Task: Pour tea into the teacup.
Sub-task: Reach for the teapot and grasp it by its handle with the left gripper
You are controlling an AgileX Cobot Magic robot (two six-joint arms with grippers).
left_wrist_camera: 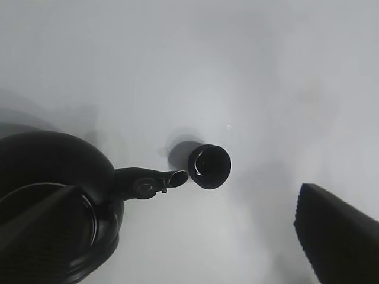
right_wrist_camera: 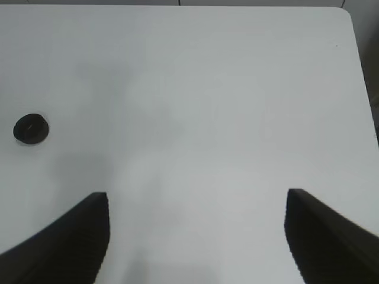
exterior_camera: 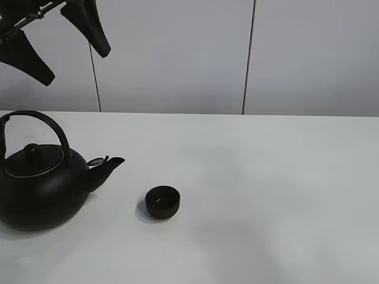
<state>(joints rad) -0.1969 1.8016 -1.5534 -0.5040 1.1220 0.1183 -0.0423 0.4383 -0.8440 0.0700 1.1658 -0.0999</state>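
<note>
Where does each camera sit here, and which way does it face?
Exterior high: raised in front of the table, facing the grey wall; kettle and teacup at left, left pincer open above them.
Left wrist: above, looking down on the kettle spout and teacup; its two fingers show, wide apart.
Right wrist: high, looking down on the table; open right pincer near, teacup far off.
Shared: teacup in all three; kettle only in exterior and left wrist.

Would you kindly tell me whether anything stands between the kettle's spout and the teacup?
Nothing visible does. Only bare white table lies between the kettle's spout and the teacup, which stand apart. The open left gripper hangs above the kettle, with nothing between them either.
</note>
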